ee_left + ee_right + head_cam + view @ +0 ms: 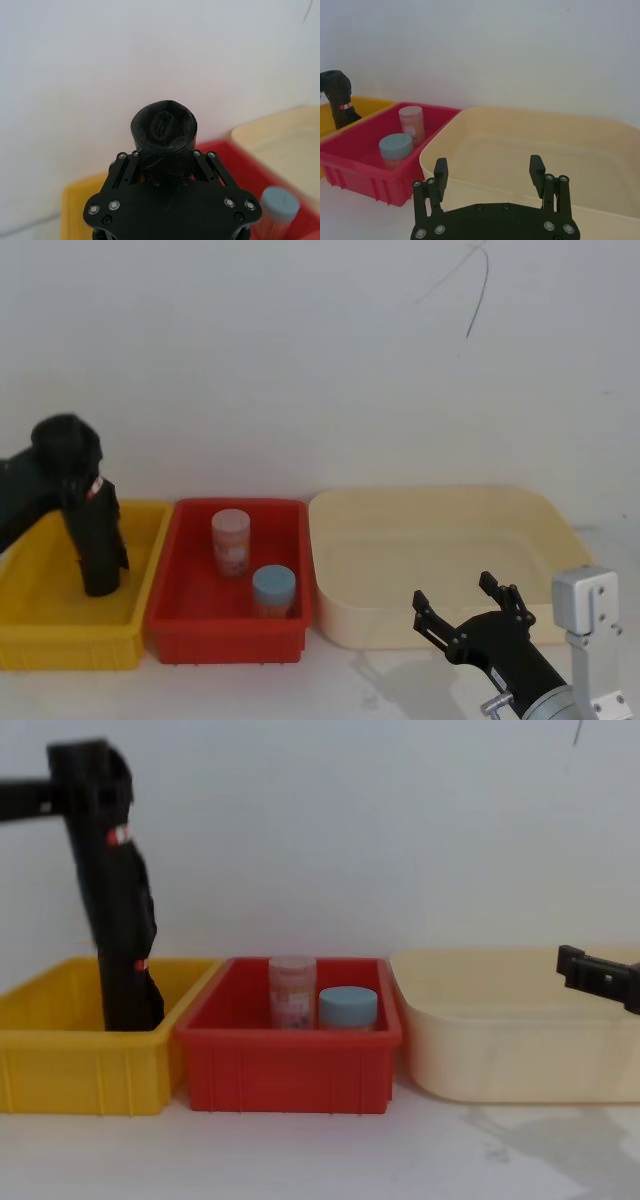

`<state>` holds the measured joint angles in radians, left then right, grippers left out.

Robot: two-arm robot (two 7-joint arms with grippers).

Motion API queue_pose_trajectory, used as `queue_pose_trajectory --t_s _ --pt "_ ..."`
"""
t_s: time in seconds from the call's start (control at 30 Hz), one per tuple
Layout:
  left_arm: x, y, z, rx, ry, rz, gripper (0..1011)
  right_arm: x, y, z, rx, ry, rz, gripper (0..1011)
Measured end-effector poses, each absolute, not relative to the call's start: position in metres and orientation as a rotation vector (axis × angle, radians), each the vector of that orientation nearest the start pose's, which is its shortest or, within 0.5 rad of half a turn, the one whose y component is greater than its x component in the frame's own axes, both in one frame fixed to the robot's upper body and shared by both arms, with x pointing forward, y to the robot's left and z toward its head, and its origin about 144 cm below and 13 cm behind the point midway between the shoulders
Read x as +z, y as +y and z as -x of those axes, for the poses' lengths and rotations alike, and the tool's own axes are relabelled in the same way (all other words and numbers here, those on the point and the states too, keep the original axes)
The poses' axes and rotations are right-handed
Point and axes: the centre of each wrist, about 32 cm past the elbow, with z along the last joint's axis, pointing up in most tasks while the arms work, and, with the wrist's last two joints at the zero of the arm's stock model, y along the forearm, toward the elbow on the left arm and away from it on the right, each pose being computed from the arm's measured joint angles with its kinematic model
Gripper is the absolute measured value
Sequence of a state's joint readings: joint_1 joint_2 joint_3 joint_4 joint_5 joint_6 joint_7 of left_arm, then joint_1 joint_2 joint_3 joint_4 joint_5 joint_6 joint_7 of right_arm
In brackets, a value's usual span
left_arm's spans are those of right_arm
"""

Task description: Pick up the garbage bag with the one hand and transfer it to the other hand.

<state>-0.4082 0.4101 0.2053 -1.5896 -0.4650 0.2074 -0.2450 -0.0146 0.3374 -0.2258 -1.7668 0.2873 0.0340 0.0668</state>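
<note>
The garbage bag (88, 520) is a black crinkly roll with a small red-and-white label, standing nearly upright over the yellow bin (40, 625). My left gripper (72, 465) is shut on its upper part. In the left wrist view the garbage bag's rolled end (164, 129) sticks out between the left gripper's fingers (122, 167). In the chest view the garbage bag (105, 870) runs down into the yellow bin (70, 1070), and an orange-red mark shows on its lower, wider stretch; I cannot tell whether that is a second roll. My right gripper (470, 608) hovers open before the cream tub (440, 540).
A red bin (225, 625) between the yellow bin and the cream tub holds a pink-labelled jar (231, 540) and a blue-lidded jar (273, 590). A white wall stands close behind the bins. Bare white table lies in front of them.
</note>
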Motion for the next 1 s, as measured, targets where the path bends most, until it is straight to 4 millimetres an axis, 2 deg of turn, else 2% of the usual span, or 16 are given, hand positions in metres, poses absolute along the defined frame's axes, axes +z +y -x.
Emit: queue_pose_trajectory --t_s 0.2,0.33,0.63,1.0 --pt "1.324 0.275 -0.552 1.053 -0.106 0.142 359 1.189 -0.237 -0.443 -1.229 -0.075 -0.026 1001" --pt "1.334 0.269 -0.557 1.005 -0.089 0.169 359 1.189 -0.237 -0.443 -1.230 -0.075 -0.026 1001" --pt "1.344 0.251 -0.572 0.893 -0.037 0.199 359 1.189 -0.237 -0.443 -1.229 -0.075 -0.026 1001" --pt "1.351 0.224 -0.606 0.743 0.019 0.161 359 1.189 -0.237 -0.443 -1.229 -0.075 -0.026 1001"
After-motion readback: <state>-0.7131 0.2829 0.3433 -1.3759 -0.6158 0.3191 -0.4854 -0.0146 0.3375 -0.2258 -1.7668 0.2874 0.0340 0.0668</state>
